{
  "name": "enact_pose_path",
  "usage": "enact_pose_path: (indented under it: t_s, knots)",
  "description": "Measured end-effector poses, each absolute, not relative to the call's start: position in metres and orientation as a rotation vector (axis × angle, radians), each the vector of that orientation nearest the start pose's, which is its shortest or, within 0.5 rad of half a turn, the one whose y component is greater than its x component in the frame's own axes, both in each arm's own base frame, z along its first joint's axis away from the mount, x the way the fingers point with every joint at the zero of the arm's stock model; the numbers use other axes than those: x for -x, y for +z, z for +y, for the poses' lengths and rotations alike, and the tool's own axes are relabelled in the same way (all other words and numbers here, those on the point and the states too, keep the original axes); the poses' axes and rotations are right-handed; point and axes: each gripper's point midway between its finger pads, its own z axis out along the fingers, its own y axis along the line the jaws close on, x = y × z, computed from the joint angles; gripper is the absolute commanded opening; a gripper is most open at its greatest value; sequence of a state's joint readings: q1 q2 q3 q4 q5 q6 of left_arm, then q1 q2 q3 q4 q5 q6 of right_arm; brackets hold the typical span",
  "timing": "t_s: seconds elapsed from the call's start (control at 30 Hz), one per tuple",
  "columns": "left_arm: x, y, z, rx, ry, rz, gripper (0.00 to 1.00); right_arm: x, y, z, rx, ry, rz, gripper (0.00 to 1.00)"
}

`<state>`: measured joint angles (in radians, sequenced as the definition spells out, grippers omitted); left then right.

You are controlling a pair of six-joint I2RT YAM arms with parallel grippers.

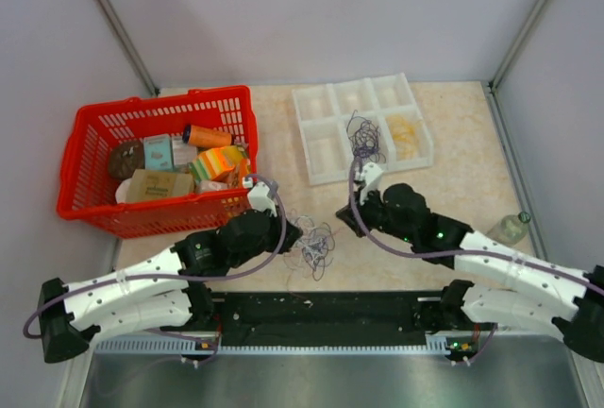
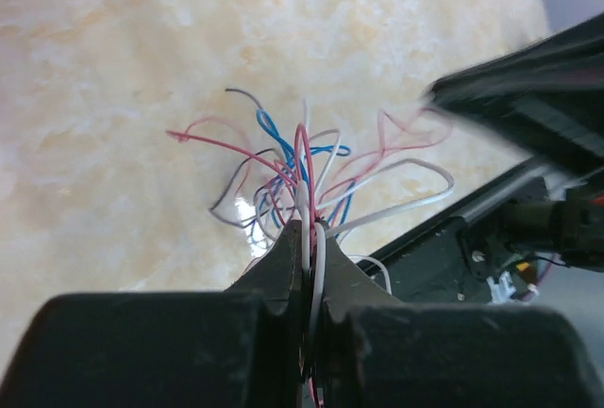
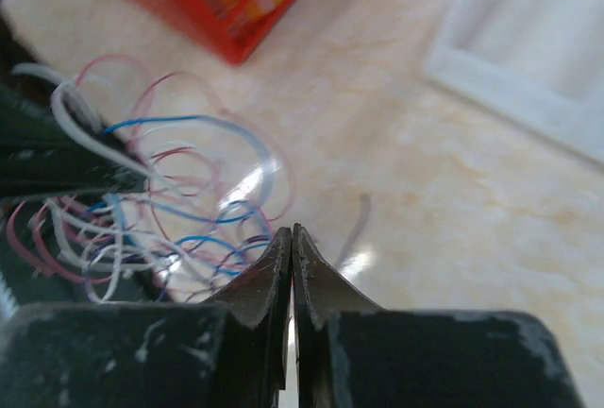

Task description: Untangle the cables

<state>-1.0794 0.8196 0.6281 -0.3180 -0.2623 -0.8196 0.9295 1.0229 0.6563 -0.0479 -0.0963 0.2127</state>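
Observation:
The cables (image 1: pixel 313 246) are a small tangle of thin purple, blue, red and white wires held up off the table between my two grippers. My left gripper (image 1: pixel 291 235) is at the tangle's left edge. In the left wrist view it (image 2: pixel 309 229) is shut on white and red strands, and the other cables (image 2: pixel 302 167) fan out beyond the tips. My right gripper (image 1: pixel 343 222) is just right of the tangle. In the right wrist view it (image 3: pixel 292 231) is shut, with the cables (image 3: pixel 179 210) to its left. I cannot tell if a strand is pinched there.
A red basket (image 1: pixel 156 214) of packets stands at the back left. A white compartment tray (image 1: pixel 332 177) stands behind the right gripper and holds a bunch of dark purple wires (image 1: pixel 363 139) and pale yellow ones (image 1: pixel 406 134). A small bottle (image 1: pixel 512 227) stands at the right edge.

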Motion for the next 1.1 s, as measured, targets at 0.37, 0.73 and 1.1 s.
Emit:
enact_pose_path:
  t_s: [0.37, 0.73, 1.1]
  knots:
    - [-0.16, 0.117, -0.199, 0.036, -0.537, 2.3, 0.0, -0.233, 0.295, 0.153, 0.007, 0.407, 1.752, 0.0]
    - [-0.144, 0.14, -0.218, -0.085, -0.803, 2.201, 0.0, -0.202, 0.222, 0.265, 0.688, 0.737, 1.809, 0.52]
    - [-0.132, 0.146, -0.232, -0.169, -0.911, 2.204, 0.0, -0.156, 0.149, 0.297, 1.022, 0.944, 1.852, 0.52]
